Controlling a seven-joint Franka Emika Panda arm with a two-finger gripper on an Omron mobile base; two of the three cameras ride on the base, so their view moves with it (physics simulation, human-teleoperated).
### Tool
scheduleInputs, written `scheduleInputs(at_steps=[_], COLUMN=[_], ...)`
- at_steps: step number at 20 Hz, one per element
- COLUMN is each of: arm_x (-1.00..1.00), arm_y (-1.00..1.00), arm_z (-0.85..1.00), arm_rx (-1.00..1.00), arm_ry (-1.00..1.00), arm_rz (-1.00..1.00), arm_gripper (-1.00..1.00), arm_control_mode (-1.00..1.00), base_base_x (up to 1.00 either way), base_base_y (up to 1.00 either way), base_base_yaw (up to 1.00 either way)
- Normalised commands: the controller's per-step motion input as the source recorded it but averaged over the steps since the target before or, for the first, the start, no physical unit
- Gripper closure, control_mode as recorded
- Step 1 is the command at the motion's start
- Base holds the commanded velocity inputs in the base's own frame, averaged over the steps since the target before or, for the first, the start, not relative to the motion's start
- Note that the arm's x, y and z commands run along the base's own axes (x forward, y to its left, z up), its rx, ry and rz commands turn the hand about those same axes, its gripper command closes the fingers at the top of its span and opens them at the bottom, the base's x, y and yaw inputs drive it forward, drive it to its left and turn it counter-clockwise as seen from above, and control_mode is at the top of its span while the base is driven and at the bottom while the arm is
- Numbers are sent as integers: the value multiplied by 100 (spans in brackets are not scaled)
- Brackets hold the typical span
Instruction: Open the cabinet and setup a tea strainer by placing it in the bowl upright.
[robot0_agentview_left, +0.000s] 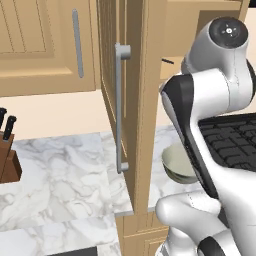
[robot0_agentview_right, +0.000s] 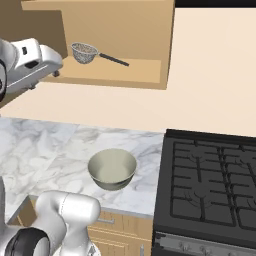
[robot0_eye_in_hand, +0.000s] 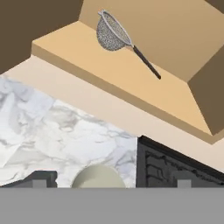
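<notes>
tea strainer (robot0_agentview_right: 84, 52) sits on open cabinet (robot0_agentview_right: 120, 72) shelf above bowl (robot0_agentview_right: 112, 169).

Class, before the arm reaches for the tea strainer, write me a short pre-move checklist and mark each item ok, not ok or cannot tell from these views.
1. Cabinet door swung open: ok.
2. Tea strainer reachable on the open shelf, handle pointing toward the stove side: ok.
3. Bowl upright on the marble counter, nothing in it: ok.
4. Gripper open, nothing between its fingertips: ok.
5. Gripper lined up with the strainer's handle: not ok; it is well short of the shelf.
6. Strainer steady where it rests: cannot tell.
</notes>
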Motion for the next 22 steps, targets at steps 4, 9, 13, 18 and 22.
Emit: scheduleInputs(at_steps=[4,9,13,18,22], arm_x=[73,77,66,33,26], arm_y=[0,0,10,26,33], arm_z=[0,0,0,0,0], arm_rx=[14,3,0,0,-4], arm_ry=[-4,-23,-12,0,0], arm_rz=[8,4,8,10,9], arm_gripper=[-100,-100,-100,-100,-100], arm_control_mode=[-100,-100,-100,-100,-100], base_base_x=[0,0,0,0,0], base_base_y=[0,0,0,0,0], base_base_yaw=[0,0,0,0,0])
